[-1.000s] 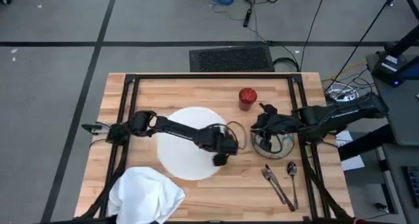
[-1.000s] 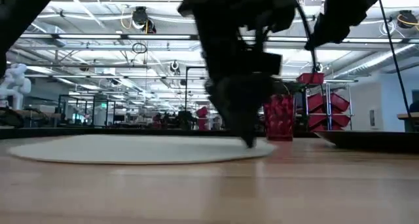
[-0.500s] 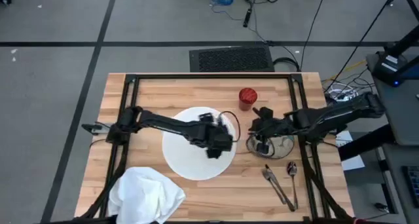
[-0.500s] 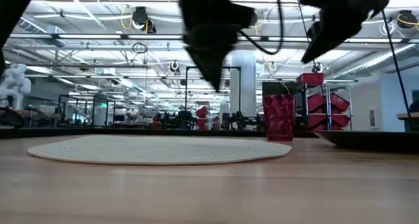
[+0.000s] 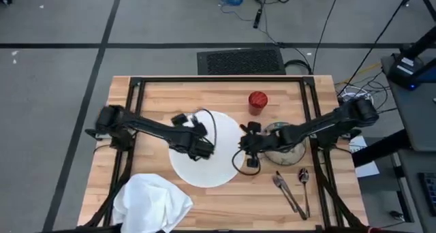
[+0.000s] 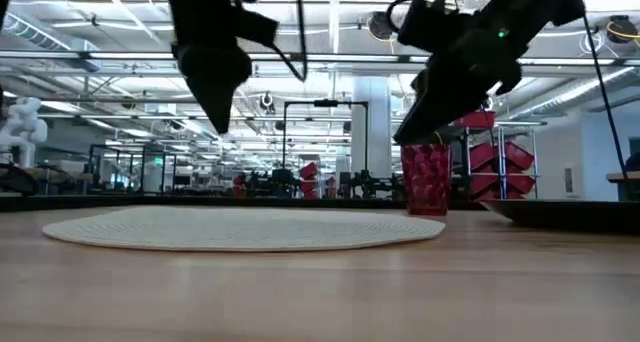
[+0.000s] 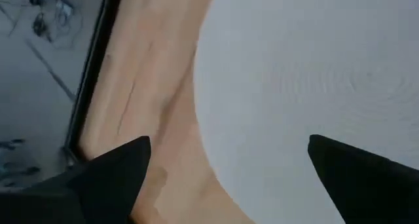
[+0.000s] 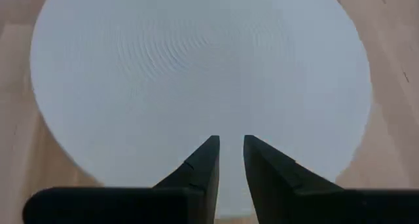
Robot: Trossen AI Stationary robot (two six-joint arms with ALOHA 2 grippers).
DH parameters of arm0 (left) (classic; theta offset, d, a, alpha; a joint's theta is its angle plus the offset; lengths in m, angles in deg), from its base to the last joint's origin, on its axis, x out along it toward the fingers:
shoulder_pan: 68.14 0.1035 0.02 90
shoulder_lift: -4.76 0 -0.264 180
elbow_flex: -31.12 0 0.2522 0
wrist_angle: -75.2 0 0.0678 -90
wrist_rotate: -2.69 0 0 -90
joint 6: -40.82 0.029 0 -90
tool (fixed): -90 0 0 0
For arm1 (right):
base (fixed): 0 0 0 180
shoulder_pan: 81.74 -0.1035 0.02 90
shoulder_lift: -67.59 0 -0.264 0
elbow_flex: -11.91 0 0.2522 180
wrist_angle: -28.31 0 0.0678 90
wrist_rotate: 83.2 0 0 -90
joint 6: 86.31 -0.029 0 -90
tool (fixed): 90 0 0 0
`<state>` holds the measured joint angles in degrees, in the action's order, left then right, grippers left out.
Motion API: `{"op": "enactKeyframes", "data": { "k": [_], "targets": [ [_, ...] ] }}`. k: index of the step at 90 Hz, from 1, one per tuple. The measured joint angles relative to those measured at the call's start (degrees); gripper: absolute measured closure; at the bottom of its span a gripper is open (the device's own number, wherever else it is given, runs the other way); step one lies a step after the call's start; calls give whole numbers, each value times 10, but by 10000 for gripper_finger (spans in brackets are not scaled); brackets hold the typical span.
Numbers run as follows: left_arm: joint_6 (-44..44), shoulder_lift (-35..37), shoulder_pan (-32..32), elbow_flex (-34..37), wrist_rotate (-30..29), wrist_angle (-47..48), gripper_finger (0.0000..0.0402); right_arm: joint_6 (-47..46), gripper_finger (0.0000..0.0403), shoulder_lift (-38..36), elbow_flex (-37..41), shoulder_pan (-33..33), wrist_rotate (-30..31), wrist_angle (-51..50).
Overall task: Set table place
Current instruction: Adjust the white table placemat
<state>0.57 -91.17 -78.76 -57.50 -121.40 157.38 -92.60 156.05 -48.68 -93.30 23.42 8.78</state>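
Position noted: the white placemat (image 5: 204, 154) lies flat at the middle of the surface (image 5: 174, 97). The speckled plate (image 5: 289, 148) sits to its right, the red cup (image 5: 257, 101) beyond toward the far edge, and the napkin (image 5: 151, 202) is bunched at the near left corner. The cutlery (image 5: 293, 189) lies loose near the right, in front of the plate.

The right gripper (image 5: 248, 151) hangs at the placemat's right rim, clear of the surface, with its jaws drawn almost together and nothing between them. The left gripper (image 5: 197, 146) is over the placemat's left portion, raised, with its jaws spread wide and empty.

Judgement on the step: the right arm appears poised between placemat and plate. If the plate goes onto the placemat next, the jaws must part first, take the plate by its rim, lift clear of the placemat edge and set down centred. The left arm should draw off to avoid crossing.

Limits of view: the right arm covers part of the plate, so its contents cannot be told. The cutlery pieces overlap; I make out a spoon, and the rest is probably a knife and a fork. In the low view the plate is only a dark edge at the right.
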Motion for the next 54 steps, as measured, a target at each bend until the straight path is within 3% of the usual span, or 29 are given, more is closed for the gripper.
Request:
{"op": "enactKeyframes", "data": {
  "k": [23,41,54],
  "targets": [
    [19,150,24,203,25,-280,2,2,344,106,0,18,-5,74],
    [132,199,43,361,6,-714,2,-2,344,134,-3,22,-16,39],
    [195,193,79,435,5,-941,2,-18,344,109,-2,22,-15,-36]
  ]
}}
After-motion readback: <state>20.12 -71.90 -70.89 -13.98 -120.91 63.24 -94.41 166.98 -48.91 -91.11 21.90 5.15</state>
